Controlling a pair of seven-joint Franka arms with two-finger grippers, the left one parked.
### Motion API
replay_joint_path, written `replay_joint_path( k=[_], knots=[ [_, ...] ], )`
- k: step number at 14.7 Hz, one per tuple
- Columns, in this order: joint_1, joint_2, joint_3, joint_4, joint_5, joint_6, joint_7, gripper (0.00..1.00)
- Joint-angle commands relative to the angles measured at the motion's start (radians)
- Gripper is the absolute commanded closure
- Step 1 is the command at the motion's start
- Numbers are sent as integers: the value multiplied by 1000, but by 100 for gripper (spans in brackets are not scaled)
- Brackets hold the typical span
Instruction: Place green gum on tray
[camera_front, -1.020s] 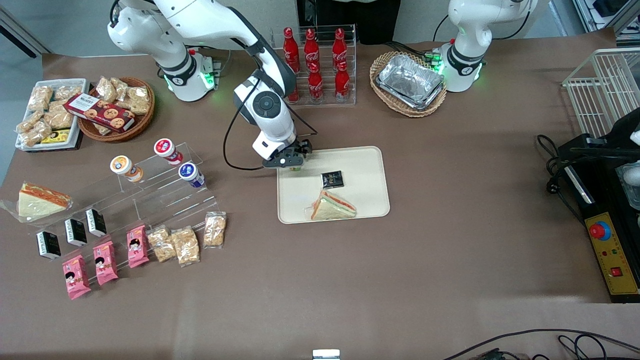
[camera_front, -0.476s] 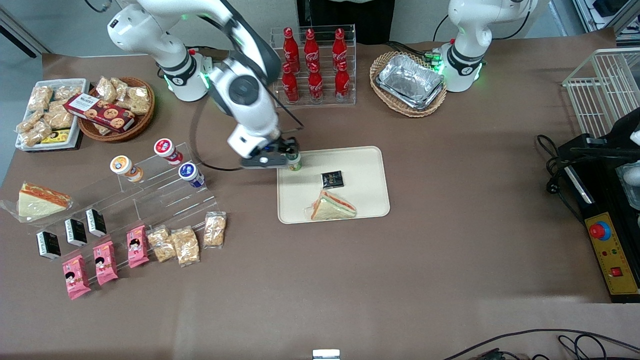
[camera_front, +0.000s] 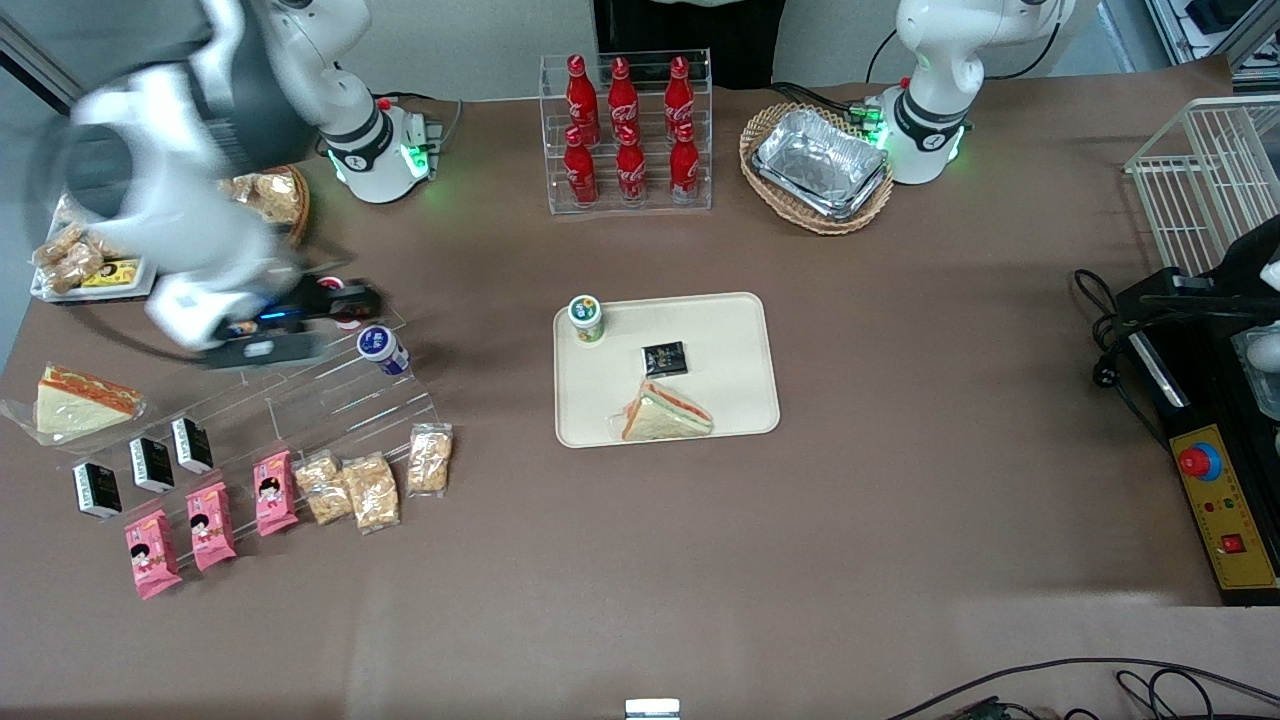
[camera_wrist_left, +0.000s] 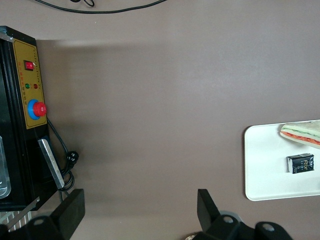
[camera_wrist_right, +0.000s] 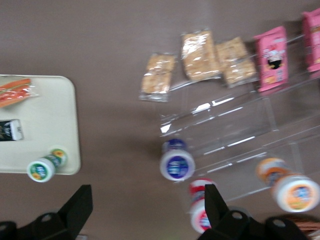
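The green gum (camera_front: 586, 317), a small green jar with a white lid, stands upright on the cream tray (camera_front: 720, 390), at the tray corner nearest the working arm. It also shows in the right wrist view (camera_wrist_right: 42, 169), on the tray (camera_wrist_right: 50, 115). My right gripper (camera_front: 300, 322) is open and empty, high over the clear acrylic shelf (camera_front: 330, 400), well apart from the gum. In the right wrist view the gripper (camera_wrist_right: 147, 210) hangs above the table between the tray and the jars.
On the tray lie a wrapped sandwich (camera_front: 665, 413) and a small black packet (camera_front: 665, 357). A blue-lidded jar (camera_front: 382, 347) and red and orange jars (camera_wrist_right: 295, 192) sit on the shelf. Snack bags (camera_front: 370, 487), cola bottles (camera_front: 625, 130) and a foil-tray basket (camera_front: 820, 165) stand around.
My gripper let go of the green gum, which stays on the tray. The arm swung fast away toward the working arm's end, over the acrylic shelf.
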Motion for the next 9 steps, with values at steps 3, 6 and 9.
replay_joint_path(
  k=[3,6,9],
  knots=[
    [14,-16,-252,68,-55,-69,-357,0],
    [14,-11,-253,107,-50,-155,-355,0],
    [18,-13,-253,109,-43,-154,-353,0]
  ],
)
